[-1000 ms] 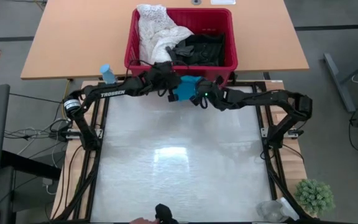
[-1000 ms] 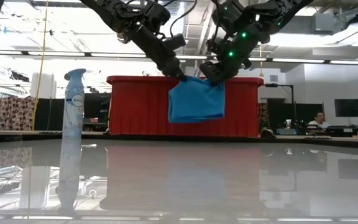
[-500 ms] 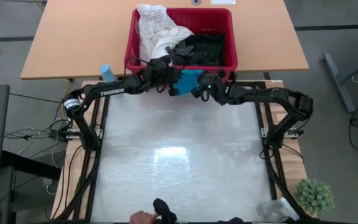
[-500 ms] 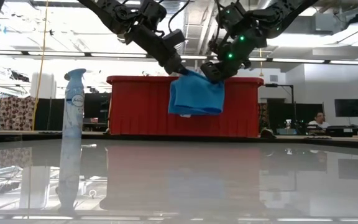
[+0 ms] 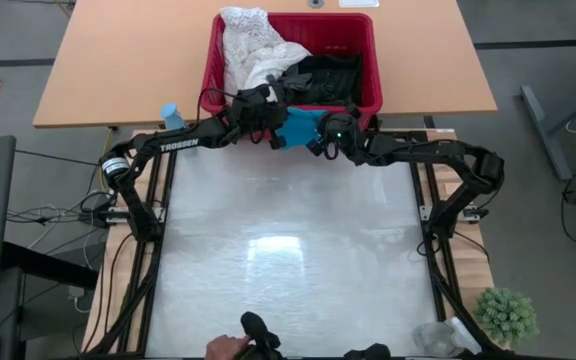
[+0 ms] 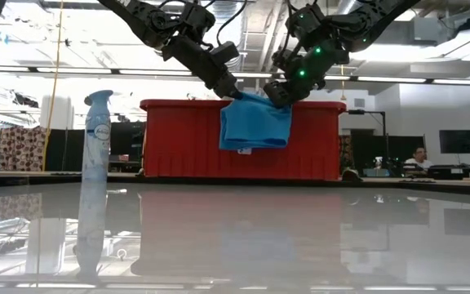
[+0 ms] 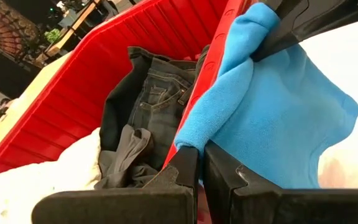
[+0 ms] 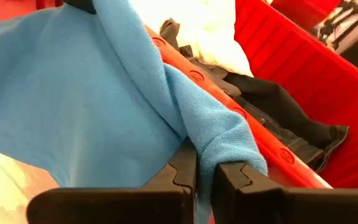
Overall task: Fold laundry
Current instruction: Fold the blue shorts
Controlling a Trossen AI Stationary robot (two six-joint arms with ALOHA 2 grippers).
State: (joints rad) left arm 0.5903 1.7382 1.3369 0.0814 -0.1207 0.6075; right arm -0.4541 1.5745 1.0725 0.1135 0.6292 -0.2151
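Note:
The small teal garment [image 5: 298,124] hangs stretched between my two grippers at the near rim of the red basket [image 5: 366,100]. My left gripper [image 5: 279,130] is shut on its left upper corner and my right gripper [image 5: 319,134] on its right upper corner. In the low view the garment [image 6: 255,129] hangs in front of the basket's near wall [image 6: 178,139], clear of the table. A white lacy garment [image 5: 248,50] and dark clothes [image 5: 326,78] lie in the basket. My left gripper pinches a rolled upper edge of the teal garment [image 7: 194,142] between its two fingers, slanting down from the table's left side. The cloth hangs below, lifted clear of the table. My right gripper pinches a bunched fold at the garment's other upper corner [image 8: 224,142] between its two fingers, slanting down from the table's right side. The upper edge [image 8: 166,74] runs along the basket's red rim toward the other gripper.
A blue spray bottle [image 5: 172,117] stands at the far left of the table, tall in the low view [image 6: 95,175]. A person's hand [image 5: 228,347] and a black object [image 5: 256,330] are at the near edge. A small plant [image 5: 506,315] sits near right.
Both grippers have carried the teal garment toward the table's far edge and slightly up, to the basket's near rim. The garment stays hanging between them, its upper edge now over the rim.

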